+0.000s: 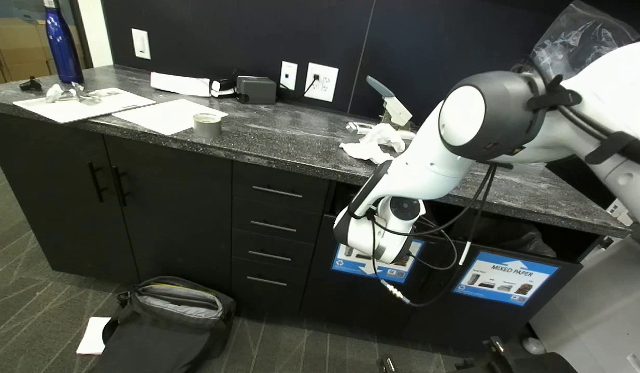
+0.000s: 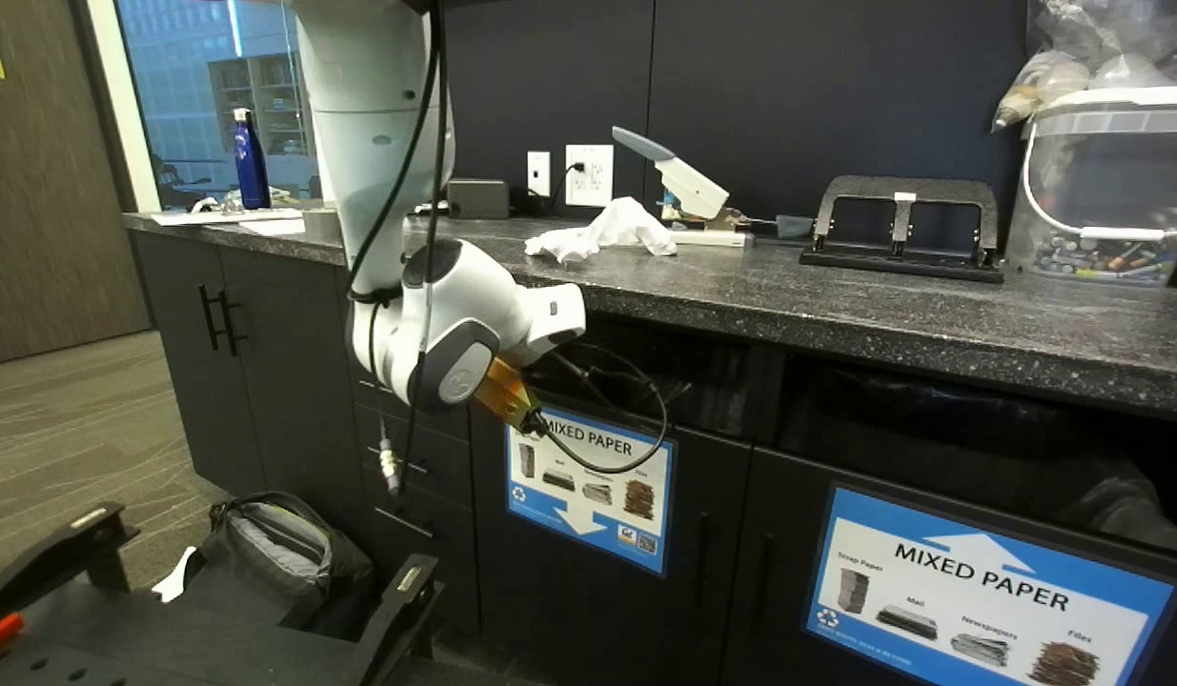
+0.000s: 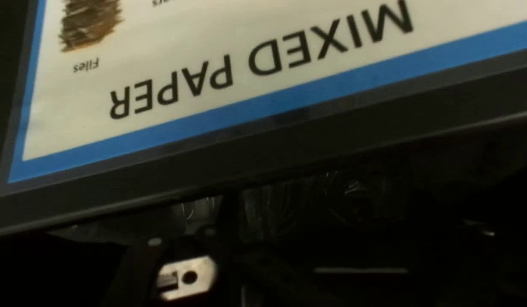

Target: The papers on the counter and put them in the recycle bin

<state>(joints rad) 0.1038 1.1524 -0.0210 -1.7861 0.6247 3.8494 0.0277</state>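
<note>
The wrist view is taken up towards twelve o'clock by a MIXED PAPER sign (image 3: 254, 85) seen upside down, and towards six o'clock by a dark gap (image 3: 374, 238) in which shiny plastic (image 3: 267, 213) is faintly caught by the light. The tool (image 3: 229, 264) is mostly lost in that gloom, only one silver piece (image 3: 203, 273) being picked out; whether it is spread wide, drawn narrow or filled with anything cannot be told. In both exterior views the white robot arm (image 2: 469, 291) is seen bent down before the worktop (image 2: 731, 267), at the bin (image 2: 588, 591) to which the sign is fixed. Crumpled paper (image 2: 612, 229) is shown on the worktop in both exterior views, at twelve o'clock from the sign, with a stapler (image 2: 688, 181) near it and, in an exterior view, a hole punch (image 2: 903, 229) at three o'clock. In an exterior view, smaller crumpled scraps (image 1: 54, 94) are found at ten o'clock from the sign, laid on a flat white sheet (image 1: 117, 101), with a blue bottle (image 1: 63, 49) stood near them at twelve o'clock.
</note>
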